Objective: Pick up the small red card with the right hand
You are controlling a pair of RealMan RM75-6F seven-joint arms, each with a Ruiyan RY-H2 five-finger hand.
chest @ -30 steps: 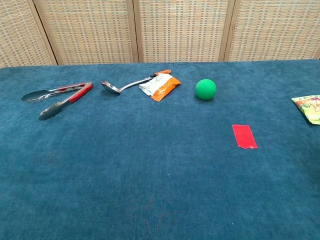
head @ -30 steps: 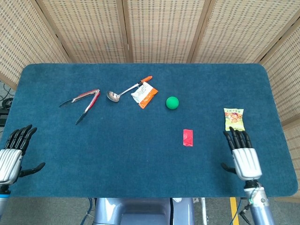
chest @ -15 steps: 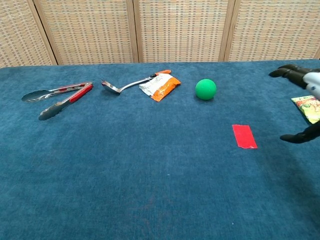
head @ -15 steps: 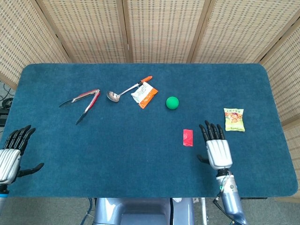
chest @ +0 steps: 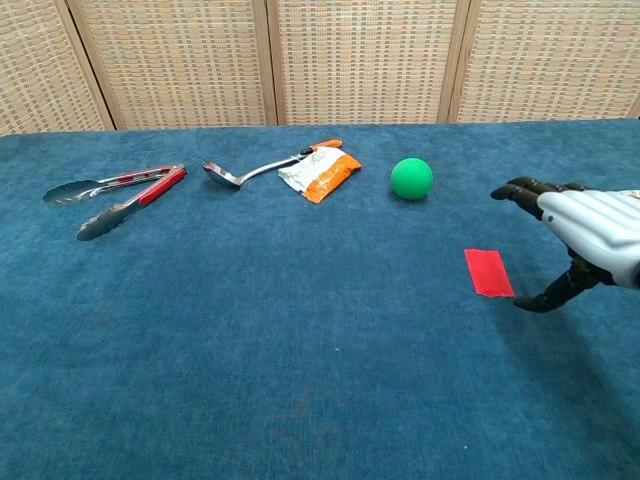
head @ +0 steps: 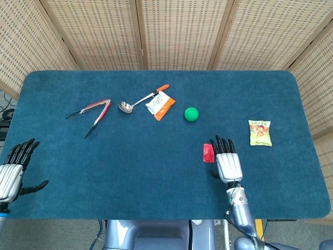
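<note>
Head view: right hand [head: 228, 164] empty, fingers apart, just beside small red card [head: 208, 153]; no legible writing.

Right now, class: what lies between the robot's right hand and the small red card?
Nothing but bare blue cloth. In the chest view the right hand hangs just right of the small red card, its thumb tip near the card's corner; the head view agrees.

red card [head: 207, 153]: right edge covered by right hand [head: 227, 162], head view
left hand [head: 12, 174]: cut by frame edge
snack packet [head: 260, 133]: print unreadable
</note>
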